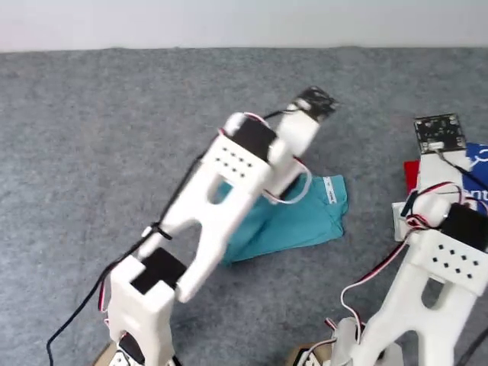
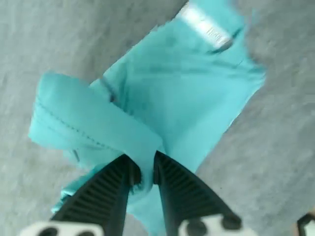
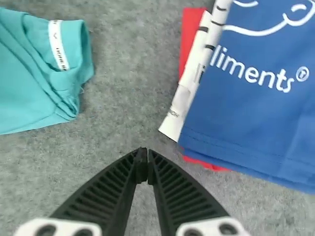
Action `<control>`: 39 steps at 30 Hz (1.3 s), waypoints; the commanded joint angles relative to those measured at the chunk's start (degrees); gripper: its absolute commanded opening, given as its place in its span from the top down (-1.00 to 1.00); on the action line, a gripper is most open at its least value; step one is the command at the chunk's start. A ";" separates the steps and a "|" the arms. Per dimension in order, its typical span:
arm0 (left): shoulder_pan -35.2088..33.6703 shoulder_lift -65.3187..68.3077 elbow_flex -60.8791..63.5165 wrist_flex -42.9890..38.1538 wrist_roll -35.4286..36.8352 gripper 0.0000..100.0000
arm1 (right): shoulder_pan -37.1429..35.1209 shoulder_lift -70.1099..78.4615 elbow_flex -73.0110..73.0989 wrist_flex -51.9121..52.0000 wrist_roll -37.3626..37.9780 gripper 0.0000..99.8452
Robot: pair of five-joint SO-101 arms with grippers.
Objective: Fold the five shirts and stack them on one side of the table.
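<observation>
The left half of the worktop (image 1: pixel 84 145) is bare grey, with plenty of room for a sweep or a spread. Near the middle lies the teal shirt (image 1: pixel 297 217), partly folded and bunched, its collar toward the right side. The left claw (image 2: pixel 142 169) is clamped on a doubled fold of it, with cloth pinched tight between the jaws. Most likely this is so the flap can be carried across the body of the shirt to finish a fold. The lifted cloth sags to one side of the grip, so a corner may drag or curl under.

Right of the shirt is a strip of bare worktop, and over it hangs the right claw (image 3: pixel 143 160), jaws together and holding nothing. It looks parked there out of the fold's way, near enough to pin a hem if needed.

At the right edge sits the stack (image 3: pixel 231 142): blue shirt (image 3: pixel 256 88) on top, white shirt (image 3: pixel 189 98) under it, red shirt (image 3: pixel 189 39) lowest. The gap between teal shirt and stack is narrow, so a wide swing could nudge the pile.
</observation>
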 commanded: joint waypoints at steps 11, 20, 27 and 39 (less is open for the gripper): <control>5.89 17.93 -22.73 -5.19 4.48 0.97 | 0.84 -1.71 -2.90 0.48 -0.26 0.98; 5.54 27.69 -39.16 6.59 4.40 0.58 | 0.84 -1.71 -2.64 0.57 -0.26 0.98; 0.53 22.77 -37.76 6.51 1.14 0.83 | 0.92 -1.71 -2.64 0.57 -0.26 0.98; -11.08 23.12 -29.14 5.54 -2.29 0.97 | 0.92 -1.63 -2.64 0.57 -0.26 0.98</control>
